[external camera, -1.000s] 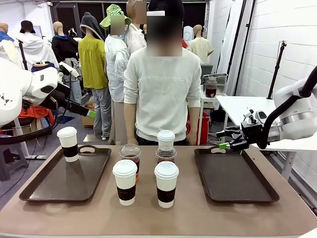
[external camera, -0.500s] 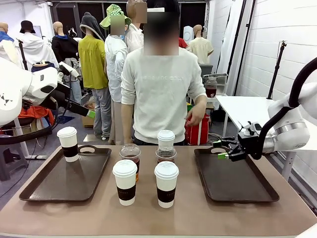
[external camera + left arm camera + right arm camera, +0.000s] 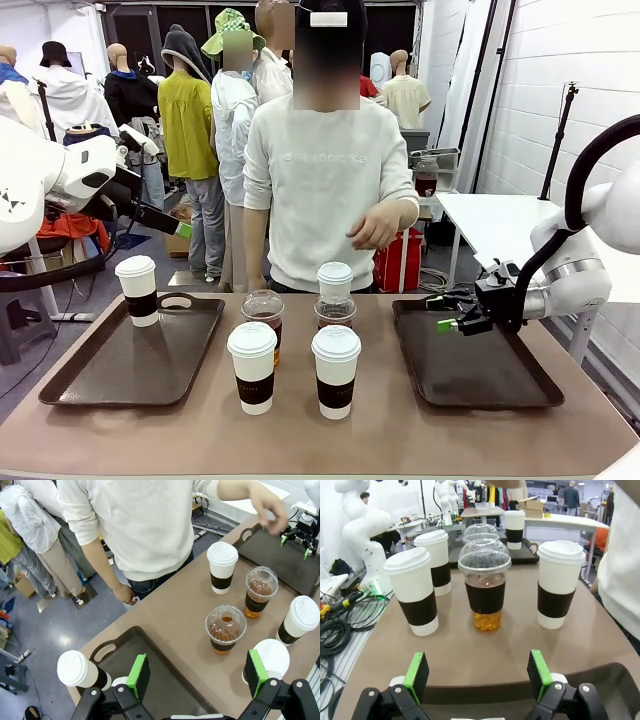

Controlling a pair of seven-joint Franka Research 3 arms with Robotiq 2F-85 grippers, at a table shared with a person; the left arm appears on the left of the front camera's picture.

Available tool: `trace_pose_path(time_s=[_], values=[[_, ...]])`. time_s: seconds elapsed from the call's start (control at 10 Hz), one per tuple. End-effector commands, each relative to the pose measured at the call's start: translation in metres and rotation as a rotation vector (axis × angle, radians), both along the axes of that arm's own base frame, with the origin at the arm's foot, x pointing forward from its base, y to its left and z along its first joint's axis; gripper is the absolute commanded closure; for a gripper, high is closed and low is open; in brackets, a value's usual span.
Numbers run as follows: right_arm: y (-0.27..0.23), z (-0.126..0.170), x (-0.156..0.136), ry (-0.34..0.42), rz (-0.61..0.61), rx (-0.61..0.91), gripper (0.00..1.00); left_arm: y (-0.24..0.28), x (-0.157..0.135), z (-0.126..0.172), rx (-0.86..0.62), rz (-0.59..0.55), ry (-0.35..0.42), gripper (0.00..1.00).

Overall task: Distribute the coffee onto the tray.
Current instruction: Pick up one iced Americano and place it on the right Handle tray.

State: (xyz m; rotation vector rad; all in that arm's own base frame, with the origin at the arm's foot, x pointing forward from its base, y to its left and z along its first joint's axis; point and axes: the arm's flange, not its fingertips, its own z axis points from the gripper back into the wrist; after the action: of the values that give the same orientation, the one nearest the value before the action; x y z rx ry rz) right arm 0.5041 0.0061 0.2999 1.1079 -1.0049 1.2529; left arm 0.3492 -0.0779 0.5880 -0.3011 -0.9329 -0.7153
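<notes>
"White lids on the paper cups. Where does the coffee stand?"

"One lone paper cup [image 3: 137, 290] stands upright on the far corner of the left tray [image 3: 60, 385]. The other five drinks are clustered on the bare table [image 3: 400, 430] between the two trays. The front-left paper cup [image 3: 252, 367] and front-right paper cup [image 3: 336, 371] are nearest me. The left dome cup [image 3: 263, 305] and right dome cup [image 3: 334, 310] sit just behind them, both holding amber-brown liquid. The back paper cup [image 3: 335, 277] stands on the person's side."

"And your right gripper?"

"My right gripper [image 3: 448, 312] hovers low over the far left corner of the right tray [image 3: 540, 390]. Its jaws are spread with nothing between them, and its tips point at the cluster. The cups are near it but apart from it. From the right wrist, the right dome cup is straight ahead, with the front-right paper cup to one side and the back paper cup to the other."

"The left one?"

"My left gripper [image 3: 197, 668] hangs high above the left tray, jaws wide and empty. The lone paper cup is below it, off beyond one pad, and the cluster is off beyond the other."

"Is anyone touching the drinks?"

"No. The person's hand [image 3: 372, 232] is raised at chest height, above the cups."
</notes>
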Motion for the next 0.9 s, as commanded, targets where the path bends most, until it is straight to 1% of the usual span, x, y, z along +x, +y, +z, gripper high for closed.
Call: trace_pose_path(time_s=[0.0, 0.3, 0.6, 0.8], values=[[0.014, -0.001, 0.010, -0.027, -0.019, 0.041, 0.00, 0.000, -0.001, 0.000, -0.006, -0.008, 0.006, 0.00], [0.053, -0.011, 0.015, -0.014, 0.001, 0.055, 0.00, 0.000, -0.001, 0.000, -0.006, -0.008, 0.006, 0.00], [0.090, -0.035, 0.022, 0.014, 0.027, 0.060, 0.00, 0.000, -0.001, 0.000, -0.006, -0.008, 0.006, 0.00], [0.099, -0.037, 0.020, 0.022, 0.045, 0.060, 0.00, 0.000, -0.001, 0.000, -0.006, -0.008, 0.006, 0.00]])
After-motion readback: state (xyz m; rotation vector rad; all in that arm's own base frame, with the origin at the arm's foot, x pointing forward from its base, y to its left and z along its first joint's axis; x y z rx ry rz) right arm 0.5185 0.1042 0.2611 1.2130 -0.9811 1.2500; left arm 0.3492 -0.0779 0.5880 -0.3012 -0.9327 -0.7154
